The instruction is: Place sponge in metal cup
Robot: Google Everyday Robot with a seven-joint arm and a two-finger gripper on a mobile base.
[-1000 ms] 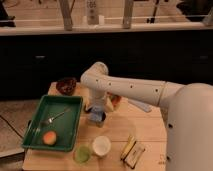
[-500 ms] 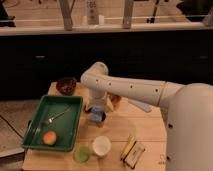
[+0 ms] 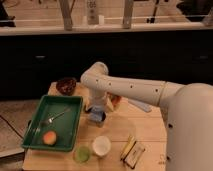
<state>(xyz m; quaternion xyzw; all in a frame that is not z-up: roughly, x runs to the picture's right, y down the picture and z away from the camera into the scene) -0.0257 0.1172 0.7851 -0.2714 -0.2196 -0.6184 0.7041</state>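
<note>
The light-blue sponge (image 3: pixel 98 108) is at the tip of my gripper (image 3: pixel 97 106), directly above the small dark metal cup (image 3: pixel 96 118). The cup stands on the wooden table just right of the green tray. The sponge is at or just over the cup's rim; I cannot tell whether it touches it. My white arm comes in from the right and bends down over this spot, hiding the gripper's upper part.
A green tray (image 3: pixel 35 137) at the left holds a fork (image 3: pixel 55 118) and an orange fruit (image 3: pixel 49 138). A dark bowl (image 3: pixel 66 85) stands at the back left. A green cup (image 3: pixel 82 153), a white cup (image 3: pixel 101 146) and yellow-and-dark pieces (image 3: pixel 131 150) are at the front.
</note>
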